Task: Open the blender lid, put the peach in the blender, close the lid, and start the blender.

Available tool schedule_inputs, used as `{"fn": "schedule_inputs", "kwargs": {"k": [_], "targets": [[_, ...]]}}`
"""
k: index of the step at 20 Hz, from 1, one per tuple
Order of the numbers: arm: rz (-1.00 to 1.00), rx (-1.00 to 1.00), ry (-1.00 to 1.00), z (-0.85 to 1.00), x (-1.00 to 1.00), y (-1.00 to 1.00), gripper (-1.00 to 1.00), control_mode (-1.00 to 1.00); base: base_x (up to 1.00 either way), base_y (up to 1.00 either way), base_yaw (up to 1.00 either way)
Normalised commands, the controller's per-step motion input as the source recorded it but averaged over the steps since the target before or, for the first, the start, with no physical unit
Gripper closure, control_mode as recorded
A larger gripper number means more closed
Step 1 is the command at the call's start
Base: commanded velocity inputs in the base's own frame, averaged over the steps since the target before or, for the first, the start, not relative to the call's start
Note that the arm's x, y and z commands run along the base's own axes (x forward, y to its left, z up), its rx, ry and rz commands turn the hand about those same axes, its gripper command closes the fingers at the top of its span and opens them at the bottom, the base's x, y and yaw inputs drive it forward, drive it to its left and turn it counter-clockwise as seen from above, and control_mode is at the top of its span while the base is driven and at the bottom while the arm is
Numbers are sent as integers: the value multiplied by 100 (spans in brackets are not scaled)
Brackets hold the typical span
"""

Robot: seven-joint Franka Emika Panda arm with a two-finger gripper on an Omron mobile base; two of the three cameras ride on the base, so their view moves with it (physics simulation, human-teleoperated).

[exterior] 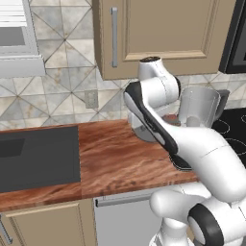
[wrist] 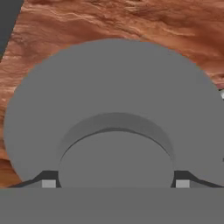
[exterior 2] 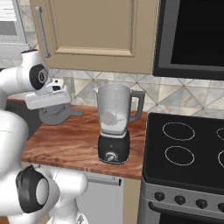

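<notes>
The blender (exterior 2: 113, 149) stands on the wooden counter beside the stove, black base and front knob towards me, its clear jar (exterior: 199, 108) open at the top. A pale round shape low in the jar is the peach (exterior 2: 112, 118). The blender lid (exterior 2: 54, 115), a dark grey disc, sits low over the counter to the left of the blender, under my hand. In the hand view the blender lid (wrist: 113, 100) spreads wide and my gripper (wrist: 114, 183) has its fingertips (wrist: 48, 183) pressed against both sides of the raised centre knob. The arm partly hides the blender lid (exterior: 143, 133).
A black stove (exterior 2: 188, 175) with four rings adjoins the counter on the right, and a dark appliance (exterior 2: 192, 35) hangs above it. A dark sink basin (exterior: 38, 156) lies at the counter's left. Upper cabinets (exterior 2: 94, 30) hang over the blender. Bare wood (exterior 2: 65, 144) lies in front of the lid.
</notes>
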Motion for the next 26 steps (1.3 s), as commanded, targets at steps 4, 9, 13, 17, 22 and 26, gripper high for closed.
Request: {"fn": "schedule_inputs", "kwargs": {"k": [4,9,13,17,22,26], "targets": [[0,-1,-24,98,-6,-35,100,-100,0,0,0],[-1,-1,-23,86,-1,-40,100,-100,0,0,0],[-2,0,-15,69,0,-43,100,-100,0,0,0],[-1,0,-4,52,0,-53,100,-100,0,0,0],[0,0,0,44,0,-58,100,-100,0,0,0],[0,0,0,43,3,-57,100,-100,0,0,0]]}}
